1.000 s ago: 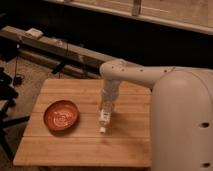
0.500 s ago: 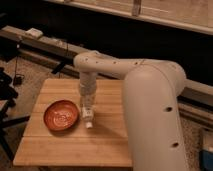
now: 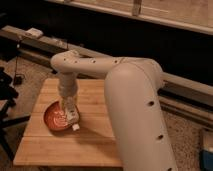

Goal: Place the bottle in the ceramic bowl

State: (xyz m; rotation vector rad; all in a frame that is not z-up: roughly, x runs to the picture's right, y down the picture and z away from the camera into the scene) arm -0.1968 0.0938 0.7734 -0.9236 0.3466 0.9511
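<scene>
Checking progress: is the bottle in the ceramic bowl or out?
Out: the bottle hangs from the shut gripper over the ceramic bowl's rim, cap end lowest, not lying inside.

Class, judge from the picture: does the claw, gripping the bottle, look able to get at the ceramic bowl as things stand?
Probably yes: the claw, shut on the bottle, hangs just over the ceramic bowl at its rim, with nothing between them.
</scene>
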